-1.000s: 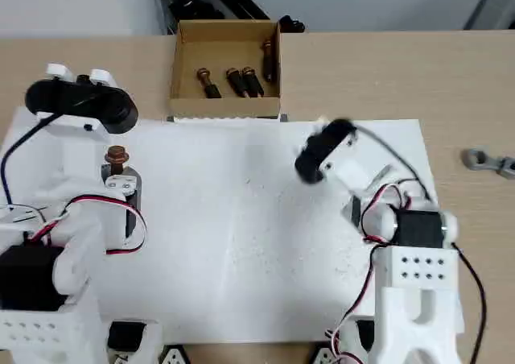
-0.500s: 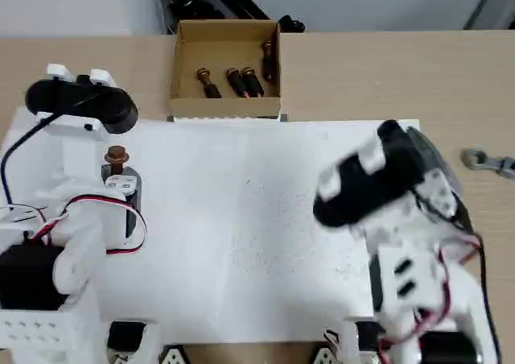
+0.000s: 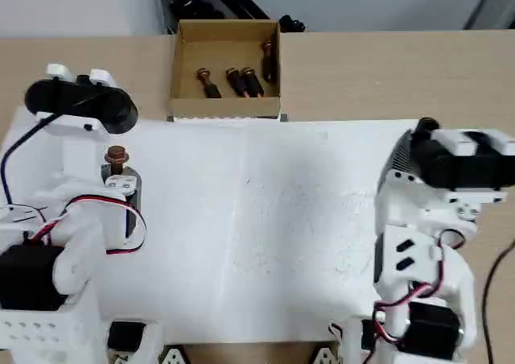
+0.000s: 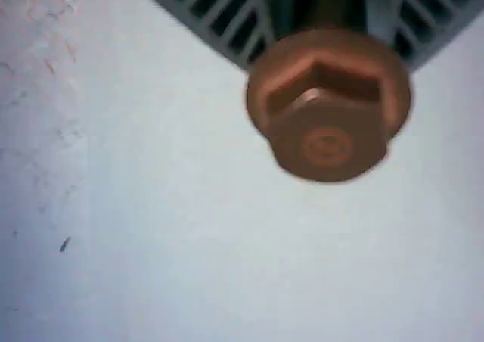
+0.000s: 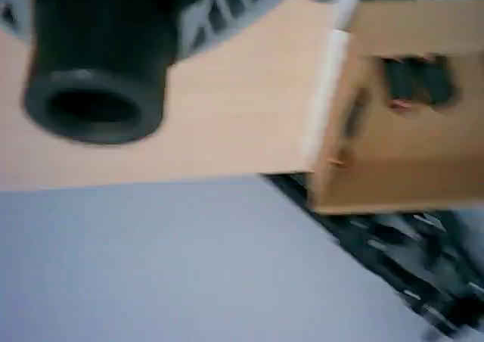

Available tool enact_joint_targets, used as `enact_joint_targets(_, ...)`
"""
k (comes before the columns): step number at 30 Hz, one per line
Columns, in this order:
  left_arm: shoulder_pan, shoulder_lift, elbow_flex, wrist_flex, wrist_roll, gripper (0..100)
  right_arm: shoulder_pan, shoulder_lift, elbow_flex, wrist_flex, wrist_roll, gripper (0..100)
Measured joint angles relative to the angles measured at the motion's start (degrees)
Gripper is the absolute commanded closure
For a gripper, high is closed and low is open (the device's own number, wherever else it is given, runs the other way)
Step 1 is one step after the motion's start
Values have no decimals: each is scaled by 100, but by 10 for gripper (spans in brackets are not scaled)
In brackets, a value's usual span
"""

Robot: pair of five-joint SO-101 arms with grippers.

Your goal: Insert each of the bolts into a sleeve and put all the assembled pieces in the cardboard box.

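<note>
Right gripper [image 3: 418, 141] w/ sleeve [image 5: 94, 92] back rightward; left gripper [image 3: 117, 175] w/ bolt [image 4: 329, 104]

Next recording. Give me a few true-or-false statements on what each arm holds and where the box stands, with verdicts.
1. The left jaws hold a copper-headed bolt. True.
2. The cardboard box is empty. False: four assembled pieces lie in it.
3. The right jaws hold a black hollow sleeve. True.
4. The bolt is already seated in the sleeve. False: they are apart, at opposite sides of the white mat.
5. The box stands on the mat. False: it stands on the wooden table, just beyond the mat's far edge.
</note>
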Motion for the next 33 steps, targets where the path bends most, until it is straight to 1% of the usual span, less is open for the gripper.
enact_joint_targets(3, 0, 0, 0, 0, 0, 994, -457, 0, 0, 0, -501, 996)
enact_joint_targets(6, 0, 0, 0, 0, 0, 994, -1248, 0, 0, 0, -607, 997)
enact_joint_targets(10, 0, 0, 0, 0, 0, 994, -2488, 9, 211, -62, -580, 998)
enact_joint_targets(13, 0, 0, 0, 0, 0, 994, -3226, 0, 642, -220, -220, 997)
enact_joint_targets(15, 0, 0, 0, 0, 0, 994, -3587, 0, 1037, -422, -35, 997)
enact_joint_targets(17, 0, 0, 26, -97, 9, 994, -3763, 9, 1389, -800, 62, 997)
enact_joint_targets(22, 0, 0, 26, -563, 26, 994, -3868, 18, 1776, -1732, 334, 997)
enact_joint_targets(29, 18, 0, 26, -1530, 132, 994, -3895, 18, 1776, -1881, 624, 997)
enact_joint_targets(31, 176, 0, 26, -1793, 308, 994, -3895, 18, 1776, -1881, 633, 997)
enact_joint_targets(33, 475, 0, 26, -2004, 431, 994, -3886, 18, 1776, -1908, 633, 997)
